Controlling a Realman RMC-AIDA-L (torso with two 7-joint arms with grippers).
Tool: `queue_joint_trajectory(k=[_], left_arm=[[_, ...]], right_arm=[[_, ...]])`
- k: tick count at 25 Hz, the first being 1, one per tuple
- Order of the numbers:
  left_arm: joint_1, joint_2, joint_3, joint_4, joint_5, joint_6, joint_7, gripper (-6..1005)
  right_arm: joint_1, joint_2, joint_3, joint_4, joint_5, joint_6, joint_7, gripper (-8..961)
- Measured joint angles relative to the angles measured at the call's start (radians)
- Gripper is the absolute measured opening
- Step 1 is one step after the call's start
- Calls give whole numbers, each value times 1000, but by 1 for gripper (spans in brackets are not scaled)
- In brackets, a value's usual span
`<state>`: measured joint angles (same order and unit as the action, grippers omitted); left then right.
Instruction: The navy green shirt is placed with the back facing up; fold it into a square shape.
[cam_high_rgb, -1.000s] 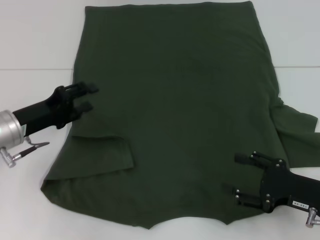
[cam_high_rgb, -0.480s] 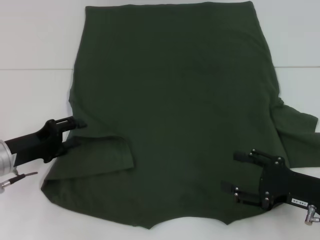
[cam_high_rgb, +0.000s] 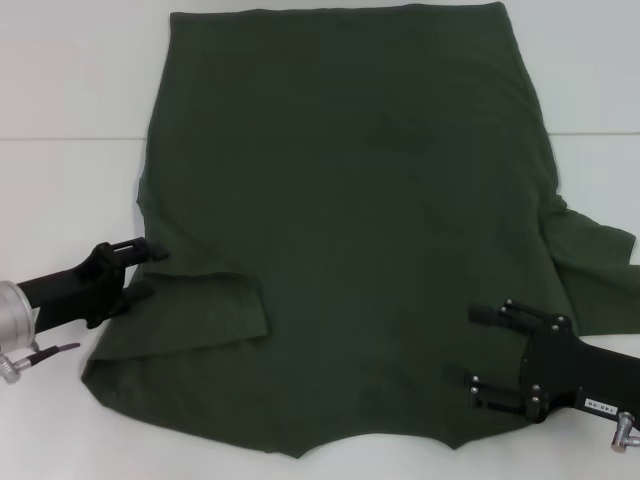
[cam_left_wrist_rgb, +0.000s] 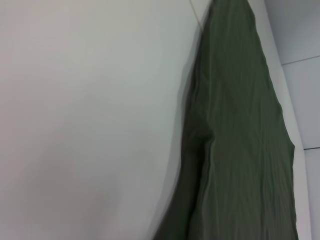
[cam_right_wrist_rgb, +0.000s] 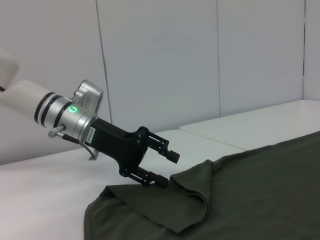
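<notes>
On the white surface (cam_high_rgb: 70, 90) the navy green shirt (cam_high_rgb: 350, 230) is spread plain side up, and the left claw (cam_high_rgb: 148, 268), jaws parted, has been lowered from above onto the folded-in left sleeve's edge, suggesting an imminent grasp; the right claw (cam_high_rgb: 484, 352) rests released near the collar.

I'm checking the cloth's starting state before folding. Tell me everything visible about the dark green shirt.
The dark olive-green short-sleeved cloth shirt lies spread flat on the white table, its plain side up, with no lettering showing. The sleeve on the robot's left is folded inward over the body; the other sleeve sticks out sideways. The left claw is open at the shirt's left edge by the folded sleeve. The right claw is open over the near right part.
</notes>
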<state>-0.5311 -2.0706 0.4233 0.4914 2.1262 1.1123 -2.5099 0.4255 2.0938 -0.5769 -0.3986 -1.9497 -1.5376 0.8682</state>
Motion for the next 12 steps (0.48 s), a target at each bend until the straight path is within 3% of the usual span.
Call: queue_joint_trajectory(k=[12], left_arm=[[-51,-8,0,-31,-4,-45,6,630]], right_arm=[[-1,0,0,0,0,-1,-1,856]])
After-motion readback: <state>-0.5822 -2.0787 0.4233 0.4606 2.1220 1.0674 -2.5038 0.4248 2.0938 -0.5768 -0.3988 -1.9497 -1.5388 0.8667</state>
